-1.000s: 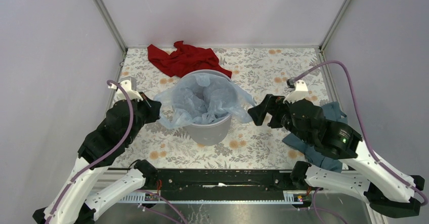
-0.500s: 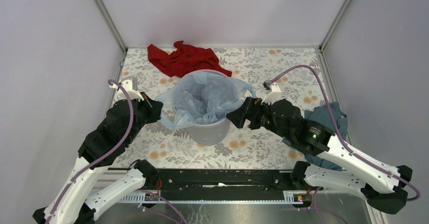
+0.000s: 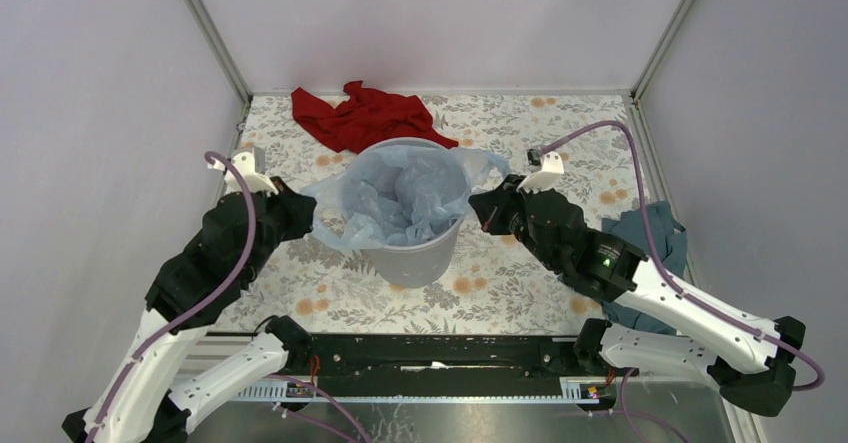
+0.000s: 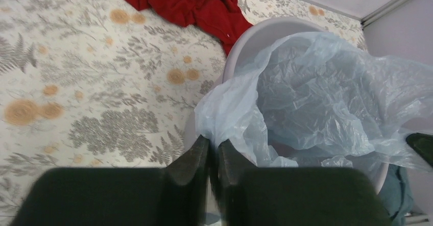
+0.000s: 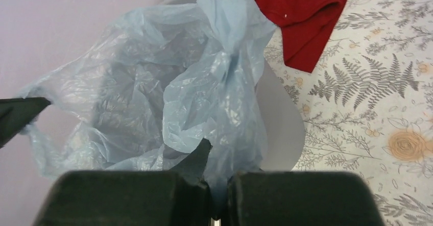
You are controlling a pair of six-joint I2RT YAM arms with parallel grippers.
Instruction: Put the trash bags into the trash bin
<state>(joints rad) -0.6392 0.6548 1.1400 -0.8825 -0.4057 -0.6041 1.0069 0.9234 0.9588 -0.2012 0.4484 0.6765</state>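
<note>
The light grey trash bin (image 3: 417, 259) stands upright near the middle of the flowered worktop (image 3: 520, 288), between the two arms. The pale blue trash bag (image 3: 400, 198) is partly in it: the wrinkled middle of the film is sunk into the mouth of the bin, while its edges come up over the rim on both sides. On the left side a fold of the film hangs outside the wall of the bin, and the left tool (image 4: 213, 152) holds it there; its two dark fingers are almost together, and the film goes down between them. On the right side the film rises into a crumpled peak above the rim, and the right tool (image 5: 218, 179) is closed tightly on a corner of it, just beside the wall of the bin. The bag is stretched between the two tools across the opening. Behind the bin a crumpled red cloth (image 3: 365, 118) lies on the worktop, with one corner reaching the far rim; I cannot tell if it touches. A teal cloth (image 3: 655, 235) lies at the right edge of the worktop, partly under the right arm and well apart from the bin.
</note>
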